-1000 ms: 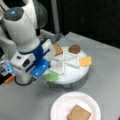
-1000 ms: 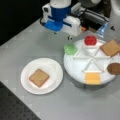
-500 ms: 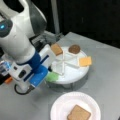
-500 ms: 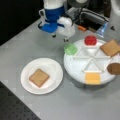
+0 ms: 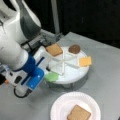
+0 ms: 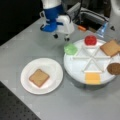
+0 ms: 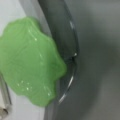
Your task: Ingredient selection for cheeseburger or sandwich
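Where glossy lettuce (image 7: 30,62) overhangs tray rim (image 7: 65,37) — hand (image 6: 61,37) near

Grey desk (image 6: 30,40) carries white paper plate (image 6: 53,72) and round white divided tray (image 6: 75,66), side by side, in both front views.

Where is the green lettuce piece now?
The green lettuce lies on the edge of the white divided tray, at the tray's left in a front view, overhanging the rim, with the tool just above it and the tomato nearby.
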